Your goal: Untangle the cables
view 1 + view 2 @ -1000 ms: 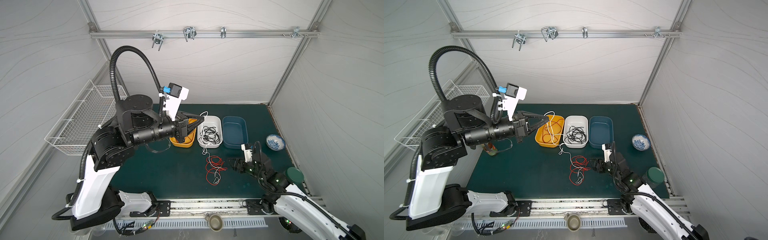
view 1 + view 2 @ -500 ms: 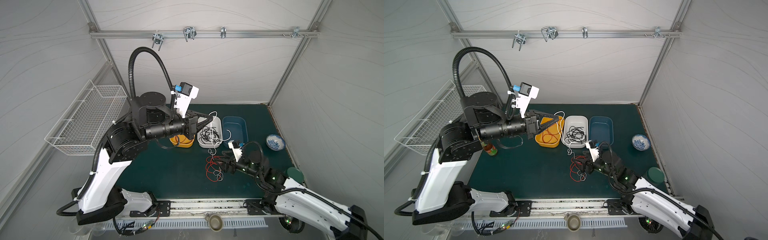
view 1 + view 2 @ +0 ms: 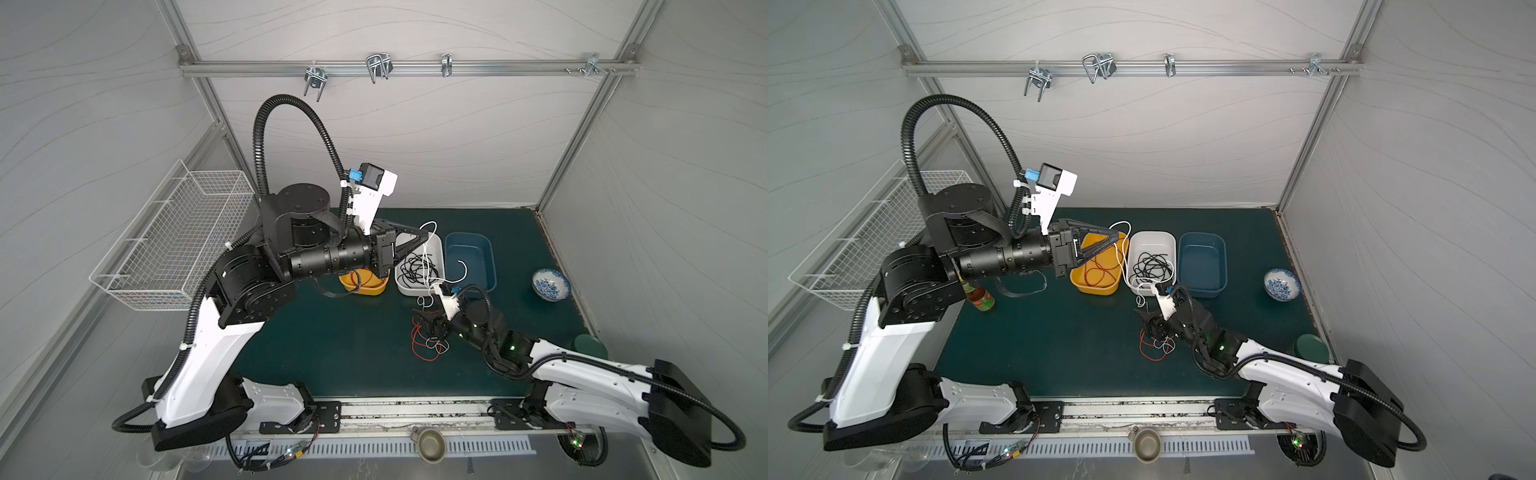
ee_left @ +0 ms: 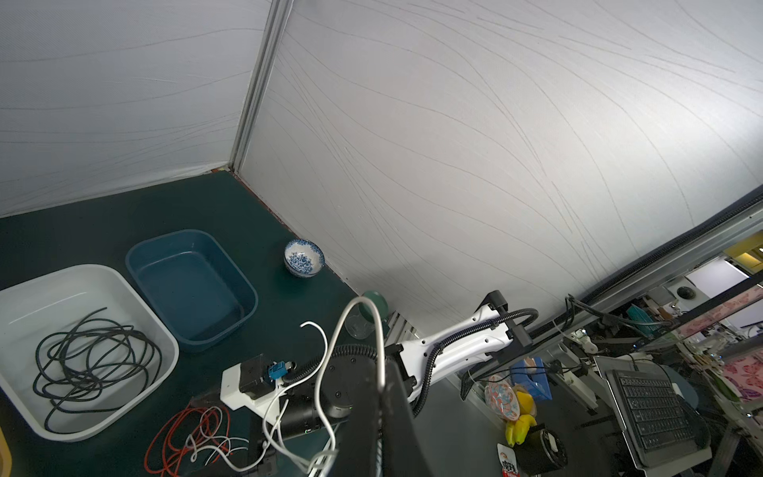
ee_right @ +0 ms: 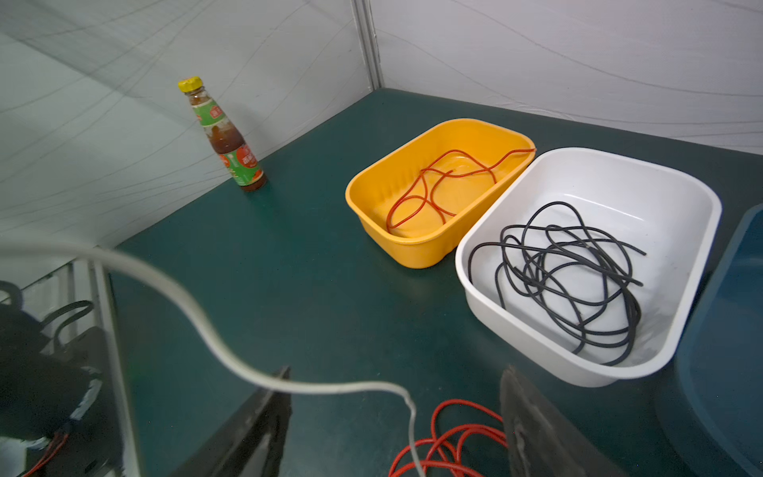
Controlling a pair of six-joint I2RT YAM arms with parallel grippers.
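The left gripper (image 3: 427, 237) pinches the white cable (image 5: 338, 386), which runs toward 6 o'clock down into the red-white tangle (image 3: 429, 349) on the mat (image 3: 332, 340); the right gripper (image 3: 426, 326), jaws wide, hovers nearer, just over it

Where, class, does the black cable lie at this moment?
In both top views the black cable lies coiled inside the white tub, the middle one of three, between the yellow tub and the blue tub.

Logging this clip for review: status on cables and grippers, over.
Left gripper shut on white cable, high above the trays. Right gripper open, low over red cable on the mat. White cable's lower end tangled in it.
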